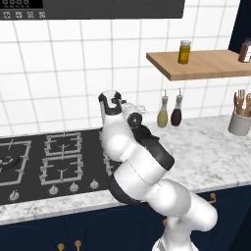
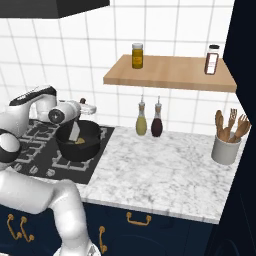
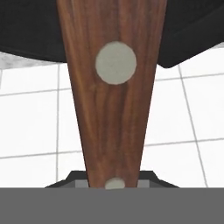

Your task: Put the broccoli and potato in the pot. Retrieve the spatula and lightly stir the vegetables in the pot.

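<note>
The pot (image 2: pixel 78 140) is seen standing on the right-hand burner of the black cooktop (image 2: pixel 45 150), at the edge of the marble desk (image 2: pixel 165 170). A yellowish-tan potato (image 2: pixel 80 141) lies inside it. The gripper (image 2: pixel 86 106) is held over the pot's far rim, and a pale spatula blade (image 2: pixel 74 131) hangs down into the pot. In the hand view the spatula (image 3: pixel 114 87), its brown wooden handle set with pale rivets, is grasped between the fingers.
</note>
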